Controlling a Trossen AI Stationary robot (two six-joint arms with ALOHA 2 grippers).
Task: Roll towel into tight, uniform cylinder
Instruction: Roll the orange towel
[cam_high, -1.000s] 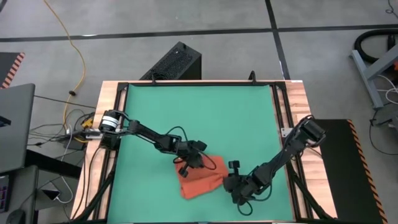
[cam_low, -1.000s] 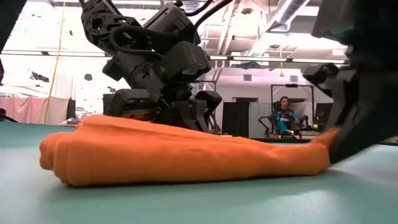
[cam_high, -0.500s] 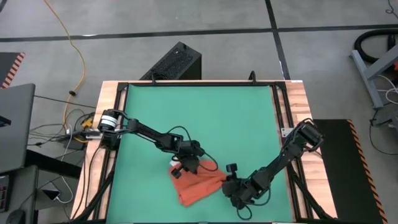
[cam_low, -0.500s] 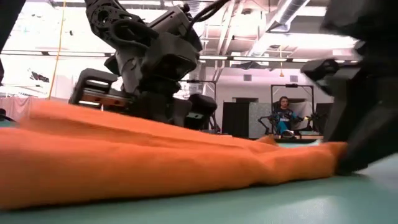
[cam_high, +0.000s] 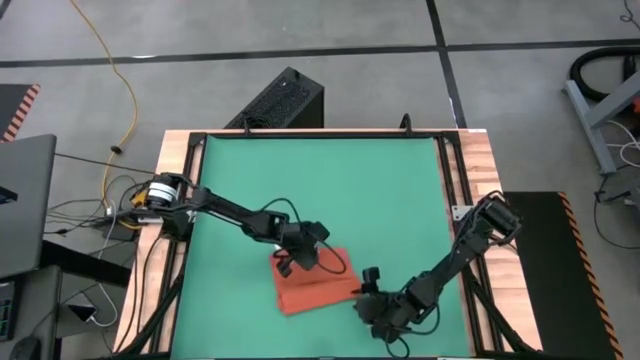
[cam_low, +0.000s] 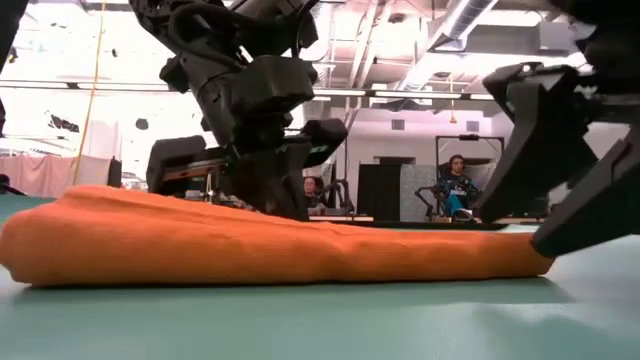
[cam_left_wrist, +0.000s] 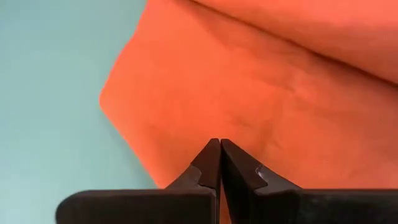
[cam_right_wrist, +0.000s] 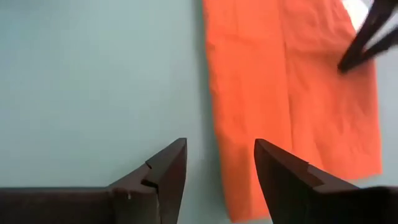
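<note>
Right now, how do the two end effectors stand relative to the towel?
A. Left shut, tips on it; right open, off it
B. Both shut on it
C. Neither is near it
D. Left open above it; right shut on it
A: left end effector is shut on the towel; right end effector is open, holding nothing.

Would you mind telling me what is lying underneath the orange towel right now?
The towel lies flat on the green mat, which shows all around it. Whatever may sit between towel and mat is covered, so it cannot be seen. The shut left gripper presses on the towel's top.
</note>
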